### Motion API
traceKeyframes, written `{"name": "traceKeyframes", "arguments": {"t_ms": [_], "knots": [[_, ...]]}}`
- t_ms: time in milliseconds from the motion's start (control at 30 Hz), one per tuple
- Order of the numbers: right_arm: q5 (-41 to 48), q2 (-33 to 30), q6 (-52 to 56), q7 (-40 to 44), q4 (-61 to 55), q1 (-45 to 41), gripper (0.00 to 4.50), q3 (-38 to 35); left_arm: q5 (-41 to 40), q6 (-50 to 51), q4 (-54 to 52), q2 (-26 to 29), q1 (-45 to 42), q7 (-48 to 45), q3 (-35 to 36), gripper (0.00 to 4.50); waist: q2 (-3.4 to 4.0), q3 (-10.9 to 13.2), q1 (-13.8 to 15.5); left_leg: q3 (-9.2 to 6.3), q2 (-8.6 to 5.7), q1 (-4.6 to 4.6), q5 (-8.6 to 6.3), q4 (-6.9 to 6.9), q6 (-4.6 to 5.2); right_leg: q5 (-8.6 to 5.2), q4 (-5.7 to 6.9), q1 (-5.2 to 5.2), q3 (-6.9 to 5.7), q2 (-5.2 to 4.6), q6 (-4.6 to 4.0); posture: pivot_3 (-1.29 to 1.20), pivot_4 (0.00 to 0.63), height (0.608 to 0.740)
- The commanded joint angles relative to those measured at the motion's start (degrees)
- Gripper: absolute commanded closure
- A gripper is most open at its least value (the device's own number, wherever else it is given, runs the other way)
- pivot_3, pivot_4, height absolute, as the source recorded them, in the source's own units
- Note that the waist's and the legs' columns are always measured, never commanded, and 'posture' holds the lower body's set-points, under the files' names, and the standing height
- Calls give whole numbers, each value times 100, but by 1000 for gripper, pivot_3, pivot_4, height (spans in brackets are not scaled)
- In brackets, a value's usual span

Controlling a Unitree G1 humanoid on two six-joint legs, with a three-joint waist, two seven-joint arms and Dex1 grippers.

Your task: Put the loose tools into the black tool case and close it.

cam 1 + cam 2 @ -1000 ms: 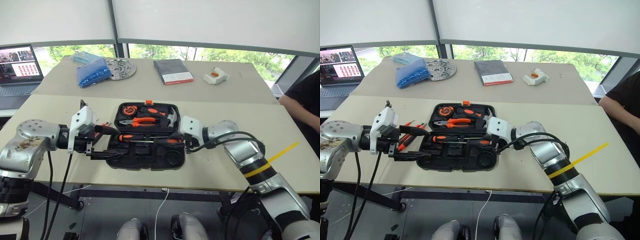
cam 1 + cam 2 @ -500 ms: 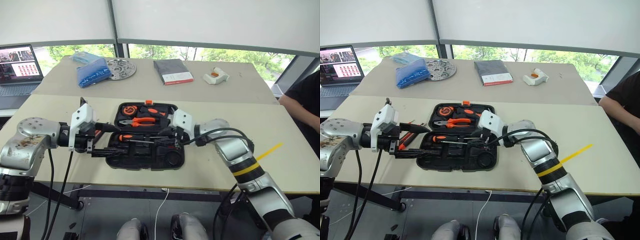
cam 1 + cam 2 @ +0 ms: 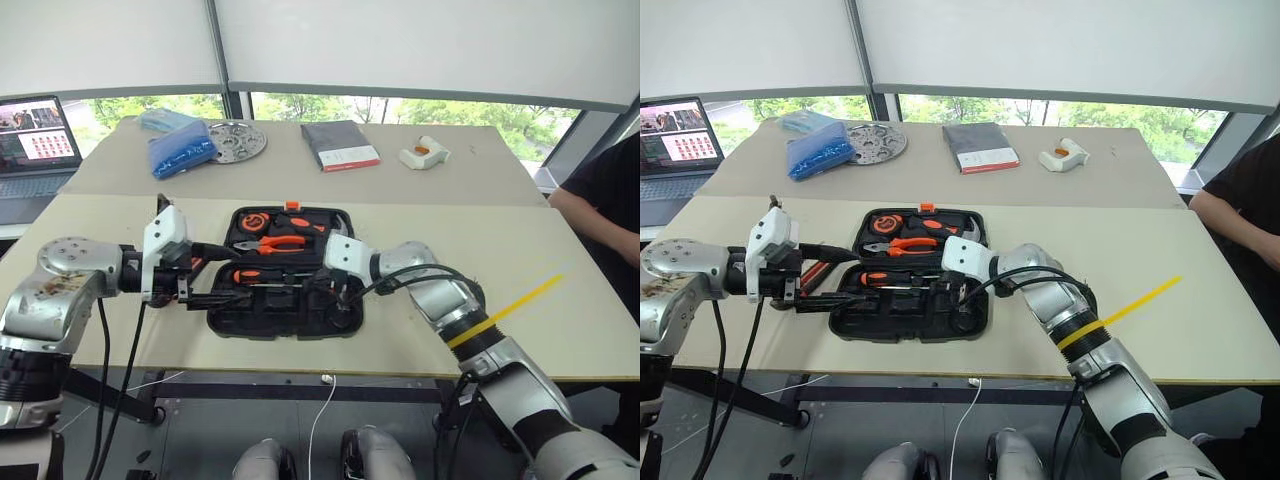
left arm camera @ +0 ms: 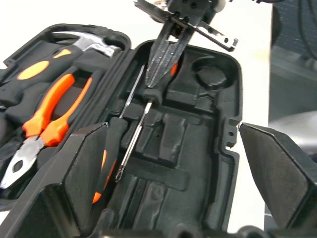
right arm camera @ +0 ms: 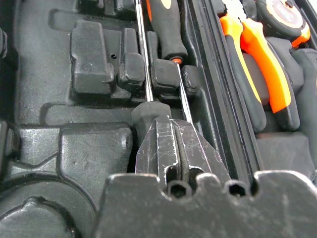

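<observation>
The black tool case (image 3: 285,275) lies open on the near surface (image 3: 520,340), its near half towards the robot. The right gripper (image 4: 162,74), fingers pressed together, bears on the end of a screwdriver (image 4: 133,136) there, probably seating it in its slot. The left gripper (image 3: 215,275), spread wide, straddles the case's left edge, likely steadying it. More loose tools (image 3: 818,268) lie just left of the case. Farther back, a tape measure, pliers (image 3: 275,243) and a hammer fill the far half; open room lies beyond.
</observation>
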Motion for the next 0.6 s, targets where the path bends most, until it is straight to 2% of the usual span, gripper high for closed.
{"name": "traceKeyframes", "arguments": {"t_ms": [33,100,133,267,300,367,467,500,600], "knots": [[1205,-54,1145,208,-1181,-44,4485,-1016,-112,169,-27,181,398,308,657,0,1,1,-5,0,0,-1,4,0,7,-4,6,-5,2,-1,-7,0,150,718],[1805,-295,1895,364,-1892,94,3897,-1398,-116,241,18,235,813,508,1084,0,1,1,-6,-2,4,-5,6,-1,8,-9,12,-13,1,0,-18,0,150,718],[2111,-468,2234,453,-2289,207,3758,-1563,-100,249,55,261,1084,586,1336,0,1,1,4,-3,5,-3,6,-4,7,-11,12,-13,0,-1,-20,0,150,718],[3089,-1080,3249,550,-3519,614,2239,-2103,107,151,633,240,1982,1031,2192,0,0,0,50,-8,3,9,3,-45,3,-17,-13,-10,-2,-11,-29,0,150,718],[3249,-1172,3397,516,-3696,686,2015,-2184,182,54,818,228,2116,1135,2293,0,0,0,54,-8,2,12,3,-59,3,-17,-22,-10,-2,-12,-29,0,150,718],[3460,-1330,3575,454,-3964,832,1206,-2261,342,-238,1154,288,2358,1166,2405,0,0,0,59,-8,3,11,3,-81,-1,-17,-42,-10,-10,-10,-29,0,150,718],[3502,-1576,3574,383,-4332,1121,285,-2187,541,-570,1977,561,2270,1155,2479,0,-4,1,89,-9,3,13,-21,-83,-43,-17,-43,-10,-16,-14,-29,0,150,718],[3550,-1598,3586,323,-4408,1177,31,-2175,604,-688,2215,663,2114,1088,2374,0,-8,1,91,-9,3,12,-25,-84,-53,-16,-43,-11,-19,-14,-29,0,150,718],[3615,-1641,3551,171,-4586,1332,31,-2116,878,-953,2922,872,1145,920,1755,0,-9,2,185,-12,1,10,-26,-82,-61,-15,-43,-10,-27,-23,-27,0,150,718]]}}
